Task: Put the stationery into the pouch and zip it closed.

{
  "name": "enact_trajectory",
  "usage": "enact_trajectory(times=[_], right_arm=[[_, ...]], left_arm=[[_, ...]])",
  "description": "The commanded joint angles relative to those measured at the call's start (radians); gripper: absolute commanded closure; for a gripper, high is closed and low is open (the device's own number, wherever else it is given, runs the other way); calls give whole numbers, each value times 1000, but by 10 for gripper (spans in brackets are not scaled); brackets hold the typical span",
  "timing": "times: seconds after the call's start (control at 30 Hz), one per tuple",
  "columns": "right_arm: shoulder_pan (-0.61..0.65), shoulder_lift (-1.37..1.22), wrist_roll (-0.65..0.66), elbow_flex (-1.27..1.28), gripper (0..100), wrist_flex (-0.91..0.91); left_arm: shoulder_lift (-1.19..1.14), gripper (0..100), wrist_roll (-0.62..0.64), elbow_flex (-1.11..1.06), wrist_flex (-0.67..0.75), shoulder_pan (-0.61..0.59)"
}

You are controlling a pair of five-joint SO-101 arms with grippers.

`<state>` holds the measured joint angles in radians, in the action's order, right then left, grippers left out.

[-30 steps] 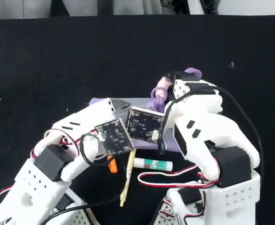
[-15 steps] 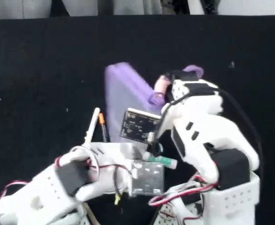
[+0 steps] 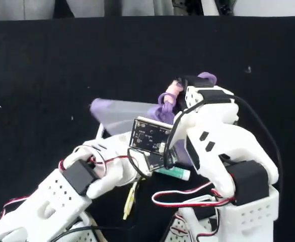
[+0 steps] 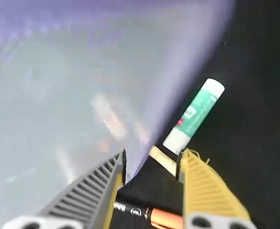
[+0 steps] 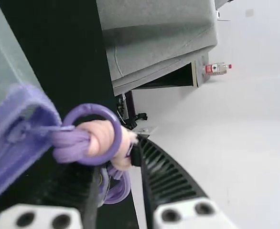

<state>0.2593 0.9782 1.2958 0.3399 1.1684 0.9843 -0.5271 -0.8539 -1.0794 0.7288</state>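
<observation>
My left hand [image 4: 152,161] has come down toward the desk [image 3: 47,60] since half a second ago. It now sits under the purple pouch [image 3: 118,114], fingers set wide, with the pouch's lower edge just at the grey one. An orange-and-black pen [image 4: 149,215] lies close beneath that hand, and a green glue stick [image 4: 193,116] just ahead of its yellow finger. The pouch now stretches out leftward from my right hand [image 5: 125,155], which is clamped on the pink zip charm [image 5: 104,142].
</observation>
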Motion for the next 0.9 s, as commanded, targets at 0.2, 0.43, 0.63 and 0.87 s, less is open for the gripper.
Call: enact_trajectory(times=[0.2, 0.43, 0.63, 0.87], right_arm=[[-17, 16, 8, -16, 988, -26], [-12, 36, 6, -15, 988, -25], [25, 42, 5, -16, 988, -28], [100, 36, -49, -24, 986, -34]], left_arm=[[460, 800, 14, 15, -69, -64], [760, 801, 14, 12, -69, -294], [789, 801, 14, -33, -63, -438], [790, 801, 18, -185, -98, -278]])
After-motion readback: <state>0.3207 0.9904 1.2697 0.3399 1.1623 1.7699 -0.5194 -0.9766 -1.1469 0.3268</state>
